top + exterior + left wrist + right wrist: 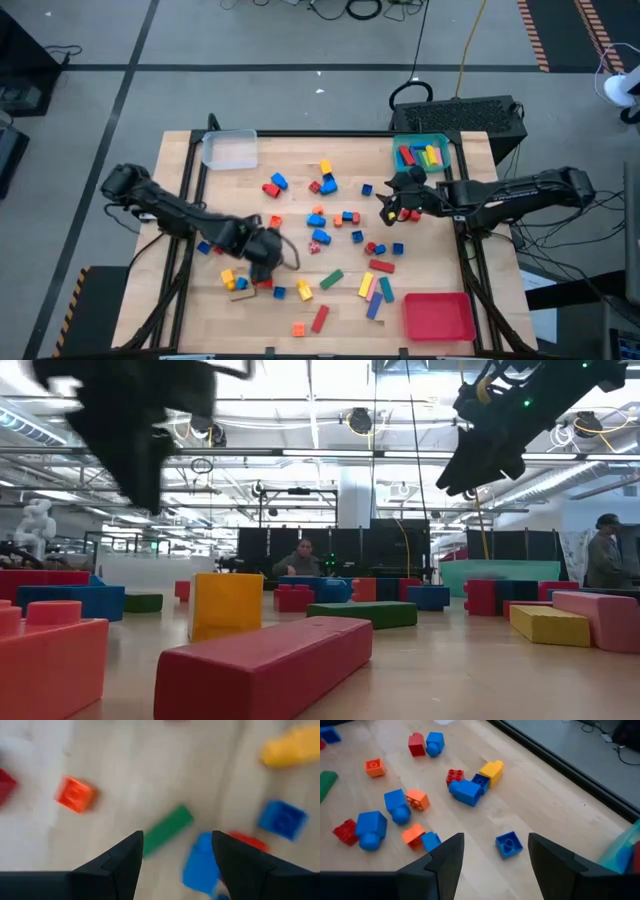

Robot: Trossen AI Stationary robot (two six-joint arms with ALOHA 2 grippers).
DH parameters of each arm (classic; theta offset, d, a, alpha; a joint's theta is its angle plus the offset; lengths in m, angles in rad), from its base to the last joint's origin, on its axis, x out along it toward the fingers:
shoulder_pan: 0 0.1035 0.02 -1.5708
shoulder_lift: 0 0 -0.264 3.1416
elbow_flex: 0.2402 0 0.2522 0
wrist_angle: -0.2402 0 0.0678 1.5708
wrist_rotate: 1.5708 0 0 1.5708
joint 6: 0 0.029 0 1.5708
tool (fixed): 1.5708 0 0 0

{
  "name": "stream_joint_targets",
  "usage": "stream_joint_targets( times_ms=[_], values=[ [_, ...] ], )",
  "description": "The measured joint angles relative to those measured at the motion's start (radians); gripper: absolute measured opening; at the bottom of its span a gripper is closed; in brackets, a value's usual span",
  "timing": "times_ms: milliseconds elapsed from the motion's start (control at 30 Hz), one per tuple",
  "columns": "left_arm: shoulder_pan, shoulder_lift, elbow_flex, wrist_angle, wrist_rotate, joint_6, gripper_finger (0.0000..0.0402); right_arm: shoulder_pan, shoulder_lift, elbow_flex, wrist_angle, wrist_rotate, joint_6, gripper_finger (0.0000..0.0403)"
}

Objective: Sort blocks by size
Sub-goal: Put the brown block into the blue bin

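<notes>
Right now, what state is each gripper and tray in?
left gripper: open, empty, above loose blocks.
right gripper: open, empty, over the table.
clear tray: looks empty.
teal tray: holds several blocks.
red tray: empty.

Multicolour blocks [322,216] loose across table centre, misc sizes, unsorted.

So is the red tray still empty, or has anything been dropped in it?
Empty. In the high view the red tray shows only bare red floor, while the teal tray already holds several blocks.
</notes>
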Motion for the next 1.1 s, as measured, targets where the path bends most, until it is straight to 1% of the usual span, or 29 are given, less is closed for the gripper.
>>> stream_joint_targets(
  times_ms=[167,300,533,600,733,900,967,1100],
  values=[
    [-0.145,-0.006,-0.025,0.013,0.020,-0.129,0.0237,0.000,0.045,0.000,0.088,-0.001,0.018,0.0206],
    [-0.245,0.014,-0.047,0.072,0.021,-0.204,0.0237,0.000,0.083,0.000,0.151,-0.005,0.019,0.0206],
    [-0.354,0.062,-0.052,0.193,-0.045,-0.277,0.0237,0.007,0.164,0.000,0.204,-0.014,0.064,0.0205],
    [-0.380,0.092,-0.051,0.197,-0.049,-0.300,0.0237,0.017,0.192,0.000,0.225,-0.015,0.067,0.0205],
    [-0.403,0.153,-0.052,0.181,-0.053,-0.343,0.0237,0.042,0.233,0.000,0.251,-0.017,0.068,0.0205],
    [-0.408,0.197,-0.052,0.145,-0.044,-0.347,0.0237,0.065,0.248,0.001,0.298,-0.018,0.038,0.0205],
    [-0.402,0.205,-0.052,0.124,-0.022,-0.347,0.0237,0.071,0.248,0.001,0.293,-0.018,0.030,0.0205],
    [-0.393,0.208,-0.079,0.135,0.026,-0.347,0.0237,0.073,0.248,0.001,0.294,-0.018,0.020,0.0205]
  ],
)
